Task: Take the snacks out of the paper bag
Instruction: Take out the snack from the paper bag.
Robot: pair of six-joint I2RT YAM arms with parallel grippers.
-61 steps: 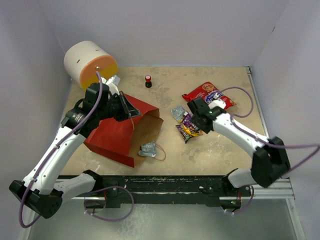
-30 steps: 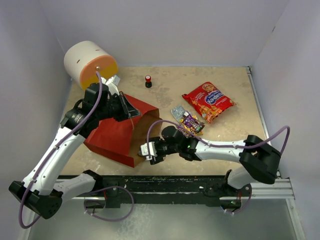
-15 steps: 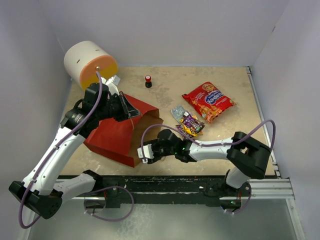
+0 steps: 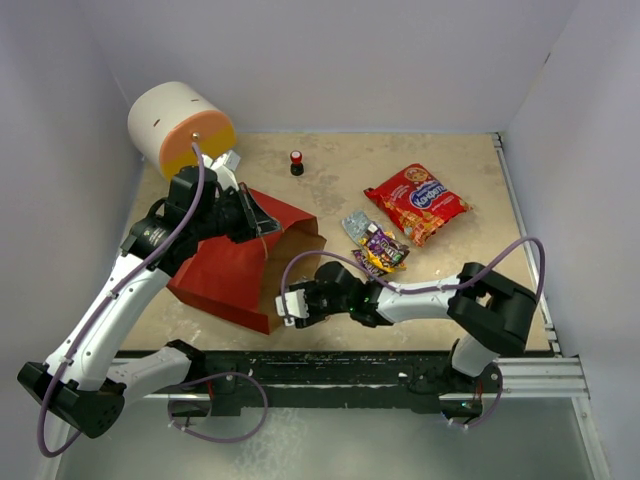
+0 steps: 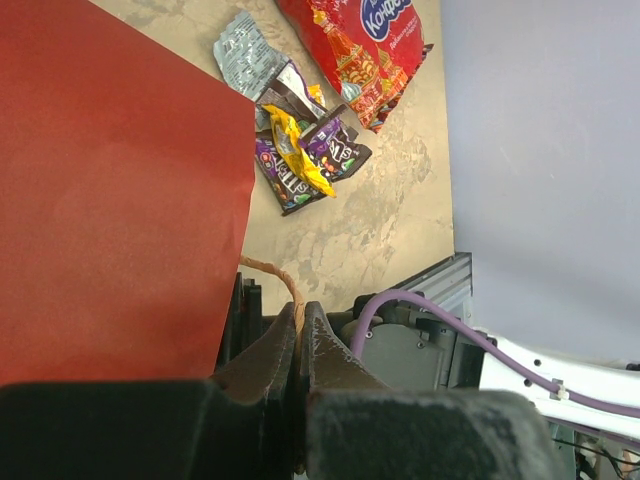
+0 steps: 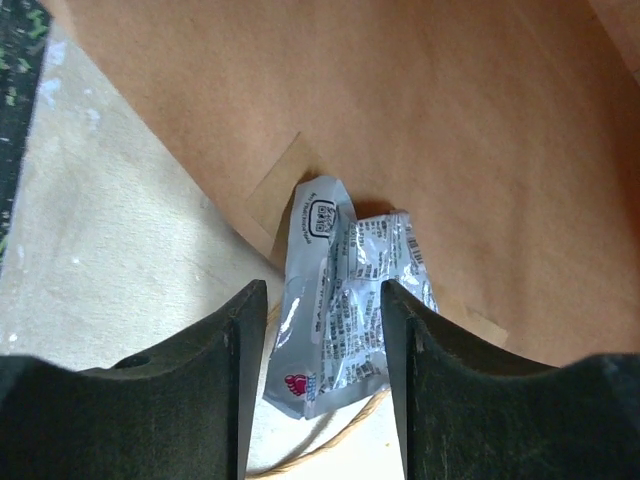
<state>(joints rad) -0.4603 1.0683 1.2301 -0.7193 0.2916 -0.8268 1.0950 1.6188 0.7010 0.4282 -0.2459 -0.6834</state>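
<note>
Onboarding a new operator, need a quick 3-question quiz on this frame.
1. True or false: the chip bag lies inside the paper bag.
2. The open right jaws straddle: A) silver packet B) chip bag C) knob.
3. Fill in: the left jaws are shut on the paper bag's ____.
Key: 1 false; 2 A; 3 handle.

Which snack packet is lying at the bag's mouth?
The silver packet between the open fingers of the right gripper, partly on the brown lining of the paper bag. The other small packets and red chip bag lie clear of it.
</note>
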